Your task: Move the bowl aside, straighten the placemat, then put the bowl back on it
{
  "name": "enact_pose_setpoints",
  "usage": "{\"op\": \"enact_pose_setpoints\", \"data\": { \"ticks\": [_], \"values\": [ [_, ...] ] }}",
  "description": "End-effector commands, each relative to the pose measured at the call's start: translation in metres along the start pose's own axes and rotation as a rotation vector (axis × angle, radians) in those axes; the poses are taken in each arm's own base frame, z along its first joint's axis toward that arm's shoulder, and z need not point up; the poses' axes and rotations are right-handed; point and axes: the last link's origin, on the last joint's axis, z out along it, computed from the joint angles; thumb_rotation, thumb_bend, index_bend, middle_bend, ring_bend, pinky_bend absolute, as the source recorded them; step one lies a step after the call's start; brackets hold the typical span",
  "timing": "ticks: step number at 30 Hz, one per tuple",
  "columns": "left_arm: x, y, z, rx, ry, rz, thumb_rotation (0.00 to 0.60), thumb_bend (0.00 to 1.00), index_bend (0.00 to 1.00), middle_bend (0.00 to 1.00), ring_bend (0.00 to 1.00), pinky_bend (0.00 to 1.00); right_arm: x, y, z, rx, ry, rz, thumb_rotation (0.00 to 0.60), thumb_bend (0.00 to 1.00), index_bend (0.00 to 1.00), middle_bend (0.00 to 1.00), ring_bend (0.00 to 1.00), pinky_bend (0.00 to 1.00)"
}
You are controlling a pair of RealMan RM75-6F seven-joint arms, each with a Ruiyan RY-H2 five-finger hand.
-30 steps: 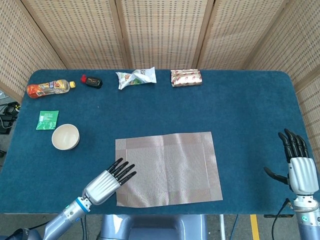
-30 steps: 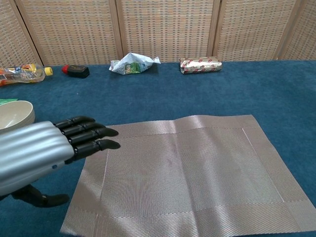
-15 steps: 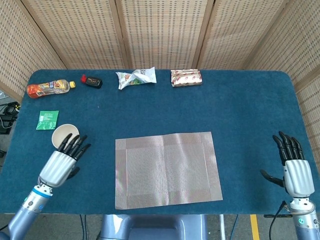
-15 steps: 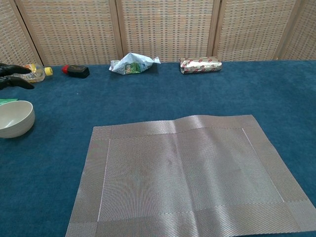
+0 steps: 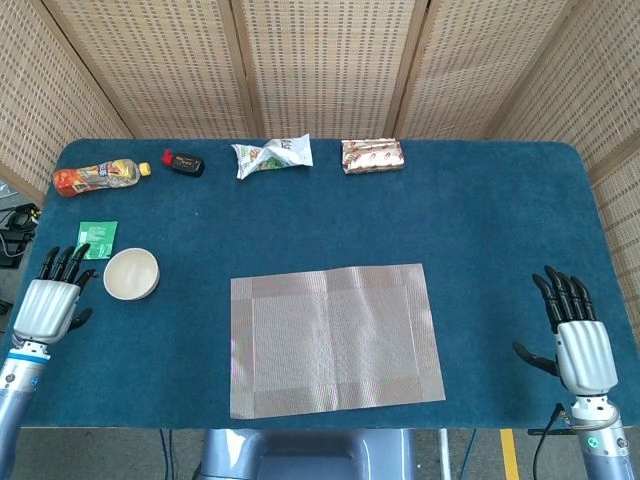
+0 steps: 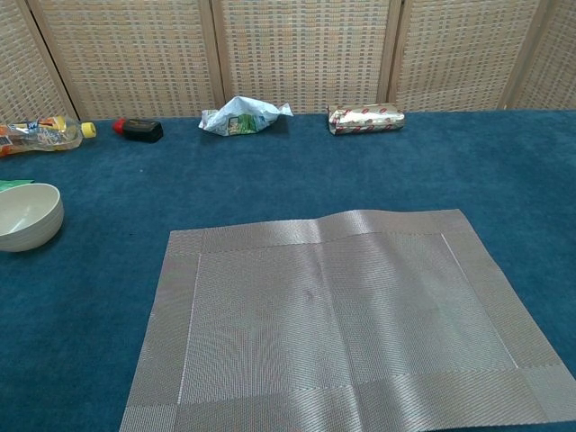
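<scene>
A cream bowl [image 5: 131,274] [image 6: 25,216] stands on the blue table [image 5: 480,220], left of the placemat. The grey woven placemat [image 5: 335,338] [image 6: 337,315] lies flat near the front middle, its edges roughly square to the table. My left hand [image 5: 48,303] hovers at the table's left edge, just left of the bowl, fingers straight and apart, holding nothing. At the front right corner my right hand [image 5: 577,338] is open too, fingers pointing away from me. Neither hand shows in the chest view.
Along the back lie a drink bottle [image 5: 98,177], a small dark bottle with a red cap [image 5: 184,162], a crumpled snack bag [image 5: 272,154] and a wrapped packet [image 5: 372,155]. A green sachet [image 5: 95,240] sits behind the bowl.
My left hand has swung from the placemat's left edge out to the table's left side, past the bowl. The right hand has drifted slightly toward me. Bowl and placemat stay put.
</scene>
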Motion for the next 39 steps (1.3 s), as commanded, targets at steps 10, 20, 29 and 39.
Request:
{"op": "enact_pose_setpoints", "data": {
  "ticks": [10, 20, 29, 39],
  "values": [
    [-0.032, 0.000, 0.031, 0.047, -0.074, -0.037, 0.600, 0.24, 0.39, 0.00, 0.00, 0.00, -0.002, 0.000, -0.001, 0.002, -0.009, 0.000, 0.600, 0.13, 0.04, 0.00, 0.00, 0.00],
    [-0.039, 0.026, 0.058, 0.006, -0.087, -0.031, 0.600, 0.25, 0.44, 0.00, 0.00, 0.00, -0.003, -0.001, -0.002, 0.005, -0.013, 0.006, 0.600, 0.13, 0.04, 0.00, 0.00, 0.00],
    [-0.046, 0.046, 0.067, -0.011, -0.085, -0.027, 0.600, 0.29, 0.67, 0.00, 0.00, 0.00, -0.002, -0.001, -0.002, 0.011, -0.011, 0.015, 0.600, 0.13, 0.04, 0.00, 0.00, 0.00],
    [-0.040, 0.052, 0.064, -0.035, -0.051, -0.034, 0.600, 0.48, 0.68, 0.00, 0.00, 0.00, 0.000, -0.002, -0.003, 0.020, -0.007, 0.026, 0.600, 0.13, 0.04, 0.00, 0.00, 0.00]
  ]
}}
